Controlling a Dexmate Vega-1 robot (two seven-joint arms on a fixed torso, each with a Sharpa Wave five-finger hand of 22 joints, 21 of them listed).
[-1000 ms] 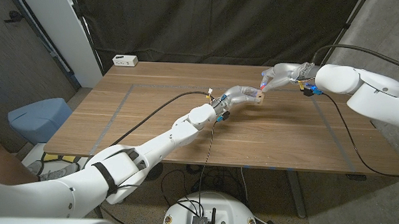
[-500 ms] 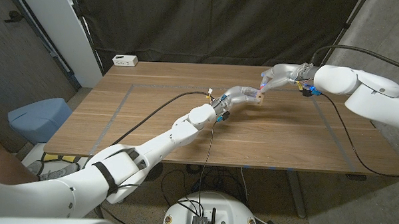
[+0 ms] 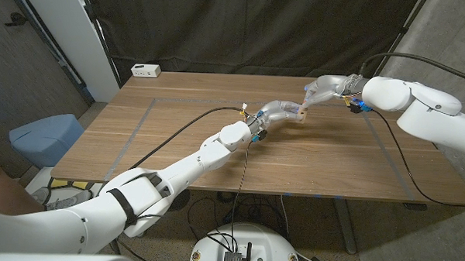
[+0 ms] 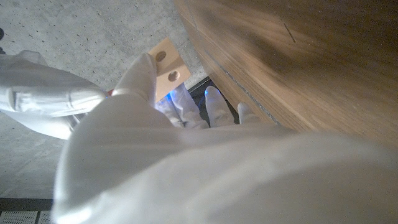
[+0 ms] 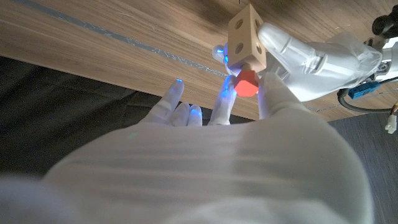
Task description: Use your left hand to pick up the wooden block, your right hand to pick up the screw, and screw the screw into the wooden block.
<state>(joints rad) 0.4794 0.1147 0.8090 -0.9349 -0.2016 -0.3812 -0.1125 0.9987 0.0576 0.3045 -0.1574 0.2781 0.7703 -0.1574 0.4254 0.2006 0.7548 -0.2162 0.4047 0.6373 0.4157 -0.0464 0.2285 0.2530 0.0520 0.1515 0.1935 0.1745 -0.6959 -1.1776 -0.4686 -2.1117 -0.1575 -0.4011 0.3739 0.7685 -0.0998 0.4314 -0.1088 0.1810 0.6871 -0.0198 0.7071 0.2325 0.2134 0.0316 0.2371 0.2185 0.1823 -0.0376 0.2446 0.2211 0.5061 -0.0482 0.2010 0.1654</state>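
My left hand (image 3: pixel 280 110) holds the small pale wooden block (image 3: pixel 300 112) above the middle of the table; two round holes show on the block (image 4: pixel 166 62) in the left wrist view. My right hand (image 3: pixel 327 88) comes in from the right and pinches the red-headed screw (image 3: pixel 306 98) right at the block. In the right wrist view the screw's red head (image 5: pixel 247 83) sits against one face of the block (image 5: pixel 245 34), between my right hand's fingertips (image 5: pixel 224 102), with the left hand (image 5: pixel 311 56) gripping the block from the other side. The screw's shaft is hidden.
The wooden table (image 3: pixel 178 136) carries grey tape lines. A white power strip (image 3: pixel 146 69) lies at the far left corner. Black cables (image 3: pixel 402 163) run along both arms over the table. A dark curtain hangs behind, and a blue bin (image 3: pixel 45 135) stands left of the table.
My right arm has edged slightly to the left, toward the block. The left hand and the block have stayed put.
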